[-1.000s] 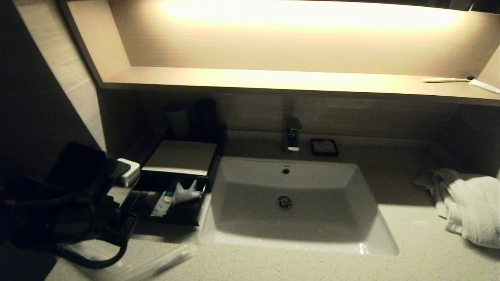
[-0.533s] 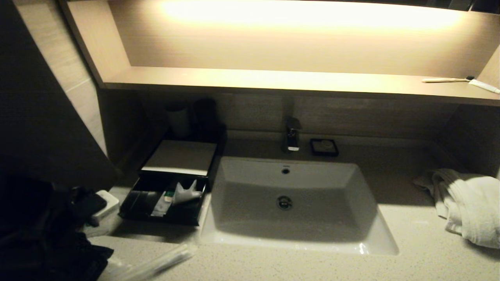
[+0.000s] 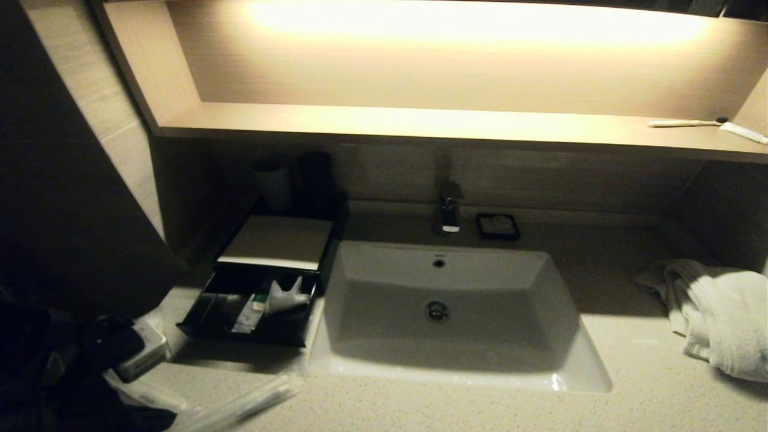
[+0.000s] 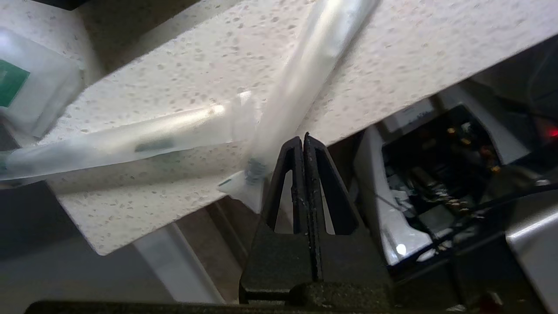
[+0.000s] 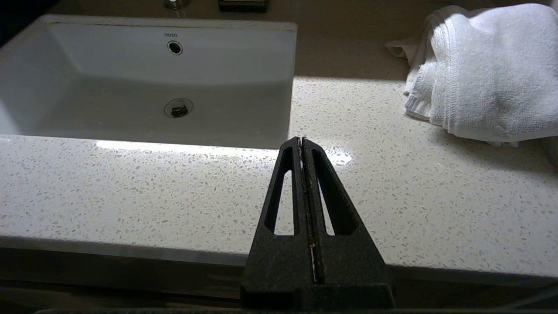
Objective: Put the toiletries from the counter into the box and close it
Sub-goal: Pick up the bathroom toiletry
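A black box (image 3: 273, 243) with a pale top stands left of the sink. Its drawer (image 3: 204, 315) is pulled out and holds several white packets (image 3: 282, 297). Two long clear-wrapped toiletries lie crossed at the counter's front left corner (image 3: 240, 405); they also show in the left wrist view (image 4: 305, 74) (image 4: 130, 139), with a small green-labelled packet (image 4: 26, 87) beside them. My left gripper (image 4: 304, 136) is shut and empty, at the counter's front edge just short of the wrapped items. My right gripper (image 5: 301, 139) is shut and empty over the counter's front edge, right of the sink.
A white sink (image 3: 540, 336) with a tap (image 3: 449, 210) fills the middle. A black soap dish (image 3: 498, 226) sits behind it and a white towel (image 3: 720, 312) lies at the right. A pale cup and a dark one stand behind the box. A toothbrush (image 3: 684, 123) lies on the shelf.
My left arm has drawn back and down from beside the box to the counter's front left corner, uncovering the drawer's left end. The right arm has not moved.
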Available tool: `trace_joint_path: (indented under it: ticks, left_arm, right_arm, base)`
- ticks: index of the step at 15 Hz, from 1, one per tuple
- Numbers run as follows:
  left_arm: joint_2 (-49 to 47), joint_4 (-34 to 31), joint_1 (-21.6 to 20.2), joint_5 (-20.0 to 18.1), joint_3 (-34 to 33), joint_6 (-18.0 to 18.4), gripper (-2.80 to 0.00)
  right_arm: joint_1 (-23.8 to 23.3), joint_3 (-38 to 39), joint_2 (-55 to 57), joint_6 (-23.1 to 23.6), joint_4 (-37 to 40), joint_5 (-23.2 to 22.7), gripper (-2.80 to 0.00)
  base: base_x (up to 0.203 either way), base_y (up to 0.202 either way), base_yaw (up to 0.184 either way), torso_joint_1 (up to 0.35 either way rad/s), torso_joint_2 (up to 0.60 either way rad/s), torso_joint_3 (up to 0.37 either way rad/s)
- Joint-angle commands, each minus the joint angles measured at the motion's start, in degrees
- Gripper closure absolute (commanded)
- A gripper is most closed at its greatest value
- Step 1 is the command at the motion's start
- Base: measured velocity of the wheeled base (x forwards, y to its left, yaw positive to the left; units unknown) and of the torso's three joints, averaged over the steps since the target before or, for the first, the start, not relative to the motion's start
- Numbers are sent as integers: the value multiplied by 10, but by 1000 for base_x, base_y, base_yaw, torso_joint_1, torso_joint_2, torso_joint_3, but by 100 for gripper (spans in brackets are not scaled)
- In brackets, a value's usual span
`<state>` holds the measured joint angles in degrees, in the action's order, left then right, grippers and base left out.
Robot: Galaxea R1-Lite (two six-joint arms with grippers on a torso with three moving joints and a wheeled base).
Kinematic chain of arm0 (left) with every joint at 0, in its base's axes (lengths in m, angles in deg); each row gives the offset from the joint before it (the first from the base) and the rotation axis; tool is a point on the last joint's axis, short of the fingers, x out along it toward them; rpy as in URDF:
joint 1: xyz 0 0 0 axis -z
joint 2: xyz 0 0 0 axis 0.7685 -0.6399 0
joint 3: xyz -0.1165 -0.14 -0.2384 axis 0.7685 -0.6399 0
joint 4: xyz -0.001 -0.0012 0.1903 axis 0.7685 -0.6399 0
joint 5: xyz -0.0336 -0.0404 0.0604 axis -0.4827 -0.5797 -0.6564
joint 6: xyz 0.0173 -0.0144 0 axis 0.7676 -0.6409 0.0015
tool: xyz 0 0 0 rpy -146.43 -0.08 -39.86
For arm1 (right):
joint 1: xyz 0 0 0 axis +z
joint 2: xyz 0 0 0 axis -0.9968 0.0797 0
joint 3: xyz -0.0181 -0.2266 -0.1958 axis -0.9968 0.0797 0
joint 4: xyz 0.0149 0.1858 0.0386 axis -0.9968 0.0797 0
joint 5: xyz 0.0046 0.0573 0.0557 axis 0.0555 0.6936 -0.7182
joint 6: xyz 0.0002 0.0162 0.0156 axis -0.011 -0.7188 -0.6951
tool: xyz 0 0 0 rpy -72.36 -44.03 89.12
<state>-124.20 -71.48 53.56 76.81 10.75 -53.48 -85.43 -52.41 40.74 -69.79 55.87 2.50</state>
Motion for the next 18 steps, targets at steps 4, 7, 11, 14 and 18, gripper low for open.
trace_joint_path:
  ticks: [4,7,11,14,18]
  left_arm:
    - [-43,31,-85,-22,-19,53,0]
    - [-72,78,-112,-51,-47,81,0]
    - [-47,120,-116,-79,-82,120,0]
    - [-8,117,-140,-130,-99,130,0]
    - [-10,117,-144,-141,-111,146,0]
  right_arm:
    - [0,0,0,0,0,0,0]
    - [0,0,0,0,0,0,0]
    - [-1,0,0,0,0,0,0]
    - [0,0,0,0,0,0,0]
    - [0,0,0,0,0,0,0]
  base:
    - [0,0,0,0,0,0]
    - [0,0,0,0,0,0]
    - [0,0,0,0,0,0]
    - [0,0,0,0,0,0]
    - [0,0,0,0,0,0]
